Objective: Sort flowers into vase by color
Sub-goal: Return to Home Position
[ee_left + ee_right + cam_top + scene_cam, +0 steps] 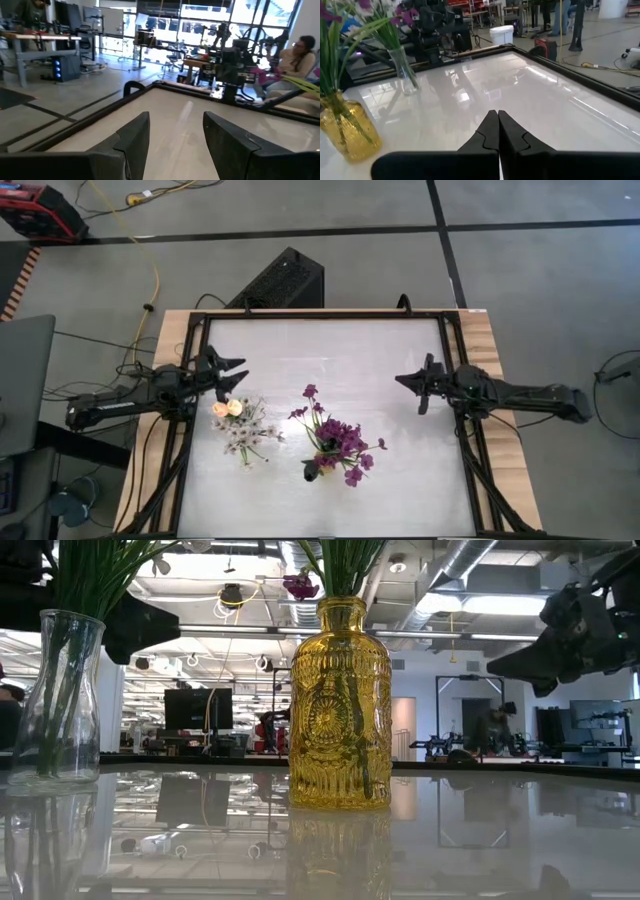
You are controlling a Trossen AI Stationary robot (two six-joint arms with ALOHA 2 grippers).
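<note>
left gripper [238, 370] partly open, right gripper [402, 380] pressed together, both held aloft

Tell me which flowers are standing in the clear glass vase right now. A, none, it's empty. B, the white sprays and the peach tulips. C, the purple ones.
B: seen from above, the white sprays and peach tulips stand together in the clear vase, while the purple flowers rise from the golden vase.
</note>
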